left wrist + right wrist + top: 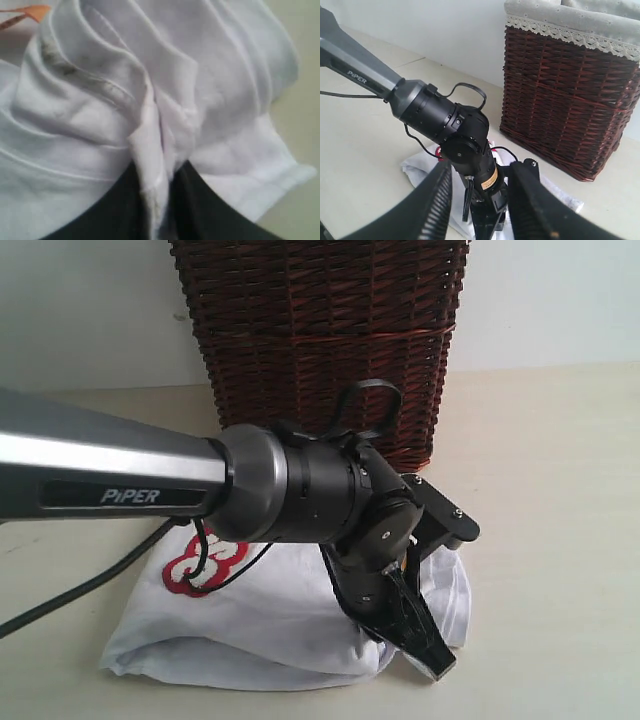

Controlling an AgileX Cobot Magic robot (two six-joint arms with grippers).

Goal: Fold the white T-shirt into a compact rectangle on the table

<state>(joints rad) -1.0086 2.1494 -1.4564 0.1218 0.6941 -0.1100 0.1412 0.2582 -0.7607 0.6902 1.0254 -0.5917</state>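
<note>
While the left arm [120, 465] reaches in from the left and across the middle of the scene, its wrist bends down into the white T-shirt [270, 630]. The shirt lies as a crumpled heap on the near part of the table [560, 540], just in front of the wicker basket [320, 330].

Through the left wrist camera I see the left gripper [160, 192] drawn in to a narrow slit on a raised ridge of white cloth, with the two dark fingers [120, 215] pressing the fold from either side. That ridge may be a seam or a hem, but the picture is too close and soft for me to be sure. The orange neck tag [30, 12] sits among the folds well away from the pinch. On the left part of the heap the red-outlined lettering [205, 565] faces up.

My right gripper [481, 170] hangs above the left arm's wrist joint, clear of the cloth, its jaws partly open with nothing held between them. The basket stands at the far side, and a pale liner [560, 17] with a lace edge folds over its rim.
</note>
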